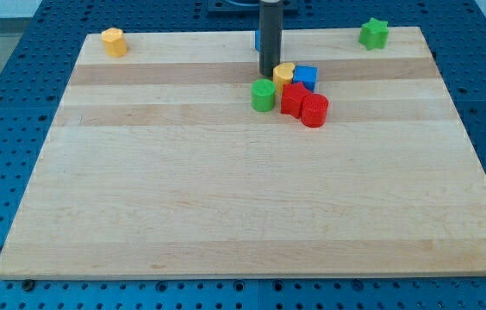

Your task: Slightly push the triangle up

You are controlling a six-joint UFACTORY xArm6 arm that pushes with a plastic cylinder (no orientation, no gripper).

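Observation:
My tip [269, 75] rests on the board at the view's top centre. It is just left of a yellow heart [283, 72] and just above a green cylinder [264, 95]. A blue block [305, 77] sits right of the yellow one. A red block [292, 97] and a red cylinder [314, 110] lie below them, and the cluster is tightly packed. Another blue block [258, 40] shows as a sliver behind the rod near the top edge, its shape hidden. I cannot make out a clear triangle.
A yellow block [114, 41] sits at the board's top left corner. A green star [374, 34] sits at the top right corner. The wooden board [226, 198] lies on a blue perforated table.

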